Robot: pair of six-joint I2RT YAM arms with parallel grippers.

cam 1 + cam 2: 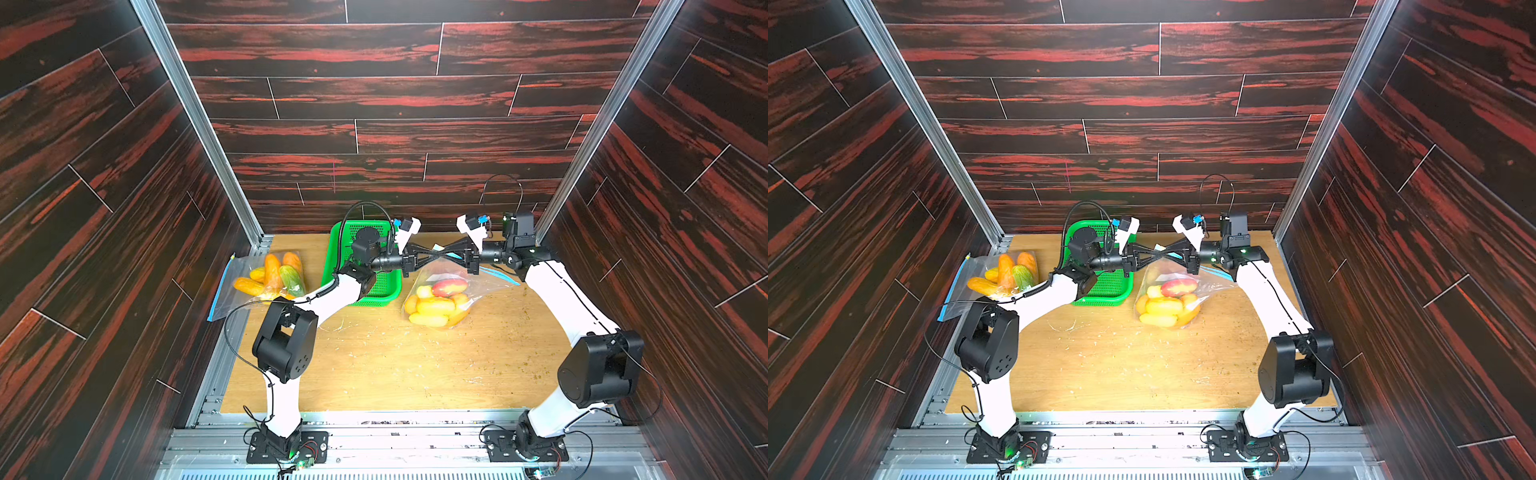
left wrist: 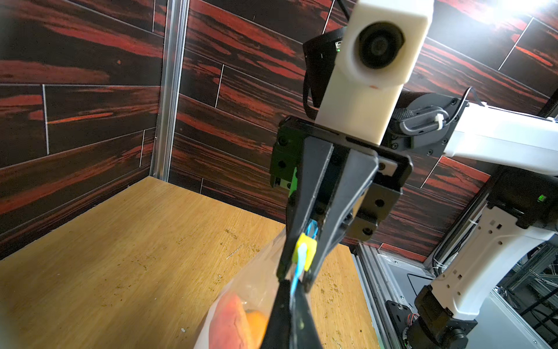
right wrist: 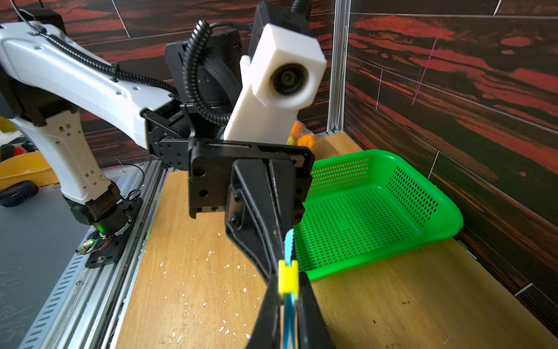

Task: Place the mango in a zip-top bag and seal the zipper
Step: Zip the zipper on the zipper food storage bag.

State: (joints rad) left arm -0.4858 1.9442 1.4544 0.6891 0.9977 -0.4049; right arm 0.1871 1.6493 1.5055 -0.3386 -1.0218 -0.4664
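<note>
A clear zip-top bag (image 1: 478, 286) of yellow and red mangoes (image 1: 436, 305) rests on the wooden table, and its top edge is lifted. Both grippers meet tip to tip above it in both top views. My left gripper (image 1: 434, 251) (image 2: 293, 287) is shut on the bag's blue zipper strip (image 2: 297, 276). My right gripper (image 1: 451, 252) (image 3: 288, 281) has its fingers against both sides of the yellow zipper slider (image 3: 287, 279), with the blue strip running between them. In the left wrist view a red mango (image 2: 229, 323) shows through the plastic. The strip's free end (image 1: 500, 276) trails to the right.
A green perforated basket (image 1: 384, 291) (image 3: 362, 217) stands under the left arm, with nothing in it. A second bag of mangoes (image 1: 270, 274) lies at the far left edge of the table. Dark walls close in three sides. Crumbs dot the wood.
</note>
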